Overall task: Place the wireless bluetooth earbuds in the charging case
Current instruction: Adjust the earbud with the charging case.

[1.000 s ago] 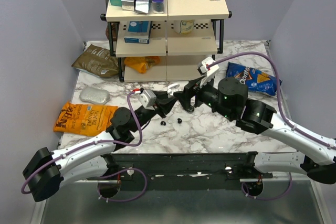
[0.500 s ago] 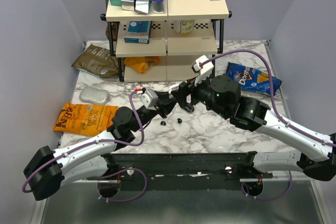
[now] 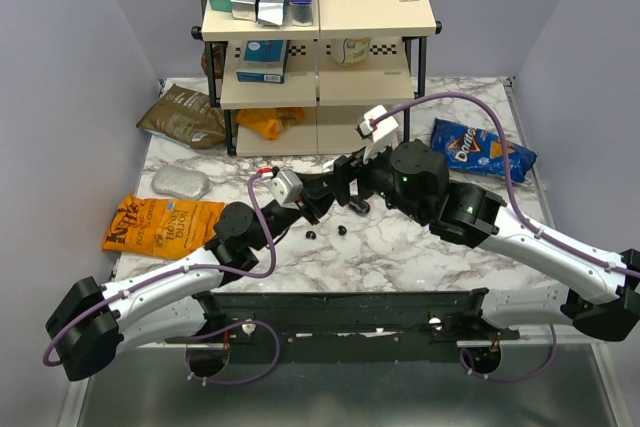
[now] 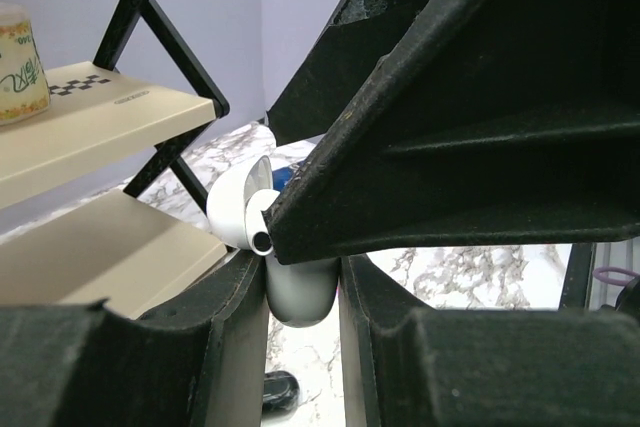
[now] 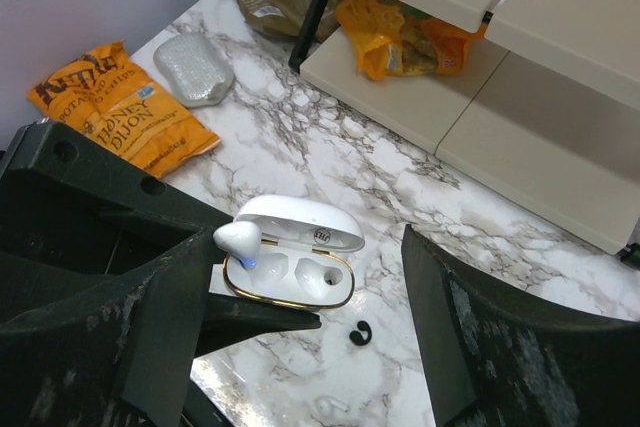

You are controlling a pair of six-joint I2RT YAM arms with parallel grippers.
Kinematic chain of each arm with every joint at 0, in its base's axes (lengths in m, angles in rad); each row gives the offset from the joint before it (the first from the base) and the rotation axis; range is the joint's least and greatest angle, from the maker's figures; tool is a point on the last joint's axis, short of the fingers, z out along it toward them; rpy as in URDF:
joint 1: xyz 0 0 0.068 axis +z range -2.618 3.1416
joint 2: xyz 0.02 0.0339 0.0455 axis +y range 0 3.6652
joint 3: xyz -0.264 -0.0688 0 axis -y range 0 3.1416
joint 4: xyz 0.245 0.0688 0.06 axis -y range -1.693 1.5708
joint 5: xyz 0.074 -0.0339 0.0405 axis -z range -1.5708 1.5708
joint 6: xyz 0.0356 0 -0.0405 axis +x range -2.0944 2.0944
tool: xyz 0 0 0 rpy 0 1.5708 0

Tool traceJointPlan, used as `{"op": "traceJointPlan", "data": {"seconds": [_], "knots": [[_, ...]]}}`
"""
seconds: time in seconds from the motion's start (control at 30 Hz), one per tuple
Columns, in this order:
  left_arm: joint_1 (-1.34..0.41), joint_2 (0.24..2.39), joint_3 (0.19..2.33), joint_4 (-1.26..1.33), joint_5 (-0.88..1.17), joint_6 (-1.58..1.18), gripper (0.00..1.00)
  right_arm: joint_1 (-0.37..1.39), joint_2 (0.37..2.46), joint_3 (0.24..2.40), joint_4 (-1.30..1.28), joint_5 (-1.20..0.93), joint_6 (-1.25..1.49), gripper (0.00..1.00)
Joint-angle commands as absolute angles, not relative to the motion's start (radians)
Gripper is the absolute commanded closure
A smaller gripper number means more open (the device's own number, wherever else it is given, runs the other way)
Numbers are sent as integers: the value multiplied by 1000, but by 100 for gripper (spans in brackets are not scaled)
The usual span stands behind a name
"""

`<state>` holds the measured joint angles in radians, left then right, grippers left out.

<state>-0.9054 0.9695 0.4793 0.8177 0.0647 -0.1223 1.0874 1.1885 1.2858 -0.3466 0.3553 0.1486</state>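
left gripper (image 4: 300, 297): jaws clamped on the open white charging case (image 5: 300, 269)
right gripper (image 5: 310, 247): jaws spread wide above the case, empty
earbuds (image 3: 343, 231): a white one at the left slot of the case

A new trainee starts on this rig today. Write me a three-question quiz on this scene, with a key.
1. True or false: the lid of the case is shut.
2. What grips the case? A. left end effector B. right end effector C. nothing
3. What colour is the Honey Dijon chip bag?
Key: 1 false; 2 A; 3 orange.
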Motion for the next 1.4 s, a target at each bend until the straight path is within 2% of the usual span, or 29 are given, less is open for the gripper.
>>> {"op": "traceJointPlan", "data": {"seconds": [0.0, 1.37], "knots": [[-916, 968, 509, 839, 94, -106, 100, 1097, 1195, 1316, -359, 388, 137, 16], [-917, 916, 494, 851, 72, -91, 100, 1097, 1114, 1241, -402, 431, 158, 16]]}}
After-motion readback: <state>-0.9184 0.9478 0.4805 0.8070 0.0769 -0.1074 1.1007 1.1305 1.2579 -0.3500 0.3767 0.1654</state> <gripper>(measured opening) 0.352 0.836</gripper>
